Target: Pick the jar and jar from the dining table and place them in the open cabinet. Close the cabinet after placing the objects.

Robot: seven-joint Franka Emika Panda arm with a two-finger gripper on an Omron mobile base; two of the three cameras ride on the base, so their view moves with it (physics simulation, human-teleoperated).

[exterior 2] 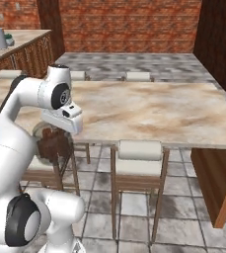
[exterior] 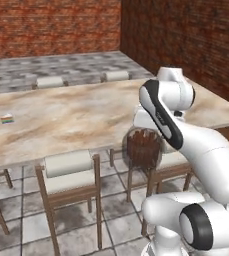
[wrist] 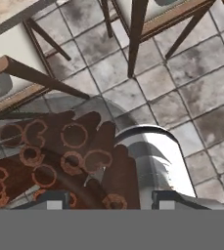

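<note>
Gripper is clamping, I am seeing, the rounded clear glass jar of brown sticks above a cream-cushioned wooden chair.

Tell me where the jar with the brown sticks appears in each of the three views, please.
Left base view: jar centre-right, under the white arm, in front of the dining table edge.
Right base view: left side, below the hand, above a chair.
Hand view: lower left, close up, between the finger tips.
Shared landmark: cream-cushioned chair.
</note>
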